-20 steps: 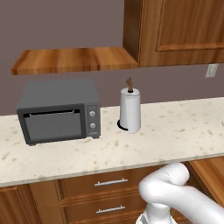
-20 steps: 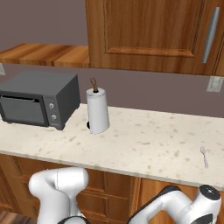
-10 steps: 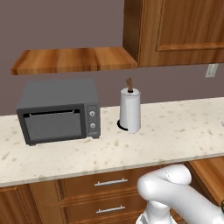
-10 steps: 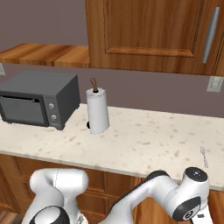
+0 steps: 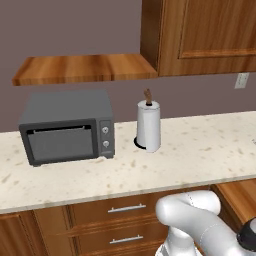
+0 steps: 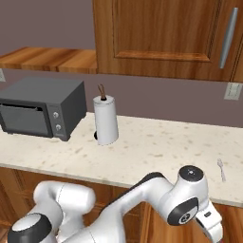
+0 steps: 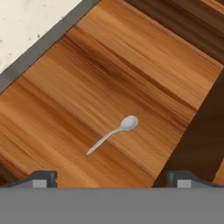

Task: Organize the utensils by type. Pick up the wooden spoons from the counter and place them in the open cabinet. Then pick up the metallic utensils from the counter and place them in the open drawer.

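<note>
Gripper (image 7: 112, 181) fingertips spread wide apart, nothing between them. Just beyond, silver spoon (image 7: 113, 134) lies flat on the light-wood floor of the open drawer (image 7: 65, 118), bowl toward the far side. Counter (image 6: 156, 152) edge above; a small fork (image 6: 221, 169) near its right end. Farther back: paper towel roll (image 6: 106, 119), toaster oven (image 6: 40, 107)

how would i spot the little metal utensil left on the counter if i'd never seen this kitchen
Start at the grey toaster oven on the beige counter, pass the paper towel roll, and go on to the far right end. The small silver utensil lies flat near the front edge, alone, thin and pale.
</note>
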### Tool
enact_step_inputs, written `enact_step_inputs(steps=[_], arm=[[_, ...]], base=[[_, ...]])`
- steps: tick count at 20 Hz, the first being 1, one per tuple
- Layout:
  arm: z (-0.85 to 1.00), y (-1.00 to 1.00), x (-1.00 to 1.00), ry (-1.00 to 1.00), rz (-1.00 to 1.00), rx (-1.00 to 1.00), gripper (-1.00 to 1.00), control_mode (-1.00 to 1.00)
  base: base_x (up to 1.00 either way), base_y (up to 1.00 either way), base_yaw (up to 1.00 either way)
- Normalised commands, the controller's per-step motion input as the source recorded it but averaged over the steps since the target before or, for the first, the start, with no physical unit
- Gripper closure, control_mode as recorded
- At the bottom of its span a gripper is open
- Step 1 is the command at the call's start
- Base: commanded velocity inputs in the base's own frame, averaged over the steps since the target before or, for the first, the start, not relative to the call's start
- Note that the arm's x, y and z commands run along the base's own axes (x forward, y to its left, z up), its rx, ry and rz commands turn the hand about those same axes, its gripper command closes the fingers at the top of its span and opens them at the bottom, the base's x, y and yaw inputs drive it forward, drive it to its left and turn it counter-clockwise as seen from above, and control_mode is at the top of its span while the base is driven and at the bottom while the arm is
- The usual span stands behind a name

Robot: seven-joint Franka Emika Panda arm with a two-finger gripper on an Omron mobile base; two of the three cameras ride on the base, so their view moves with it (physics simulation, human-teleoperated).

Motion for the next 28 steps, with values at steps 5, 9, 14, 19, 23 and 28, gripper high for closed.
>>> enact_step_inputs(steps=[5, 9, 14, 19, 23, 28], arm=[[0.36, 0.32, 0.63, 0.00, 0.31, 0.00, -1.00, -1.00], [0.30, 0.18, 0.74, 0.01, 0.33, 0.00, -1.00, -1.00], [0.11, 0.04, 0.88, 0.10, 0.26, 0.00, -1.00, -1.00], [0.00, -0.02, 0.97, 0.19, 0.18, 0.00, -1.00, -1.00], [0.00, -0.07, 0.96, 0.26, 0.11, -0.01, -1.00, -1.00], [0.00, -0.23, 0.77, 0.28, 0.06, -0.01, -1.00, -1.00]], base=[[0.00, 0.00, 0.00], [0.00, 0.00, 0.00], [0.00, 0.00, 0.00], [0.00, 0.00, 0.00], [0.00, 0.00, 0.00], [0.00, 0.00, 0.00]])
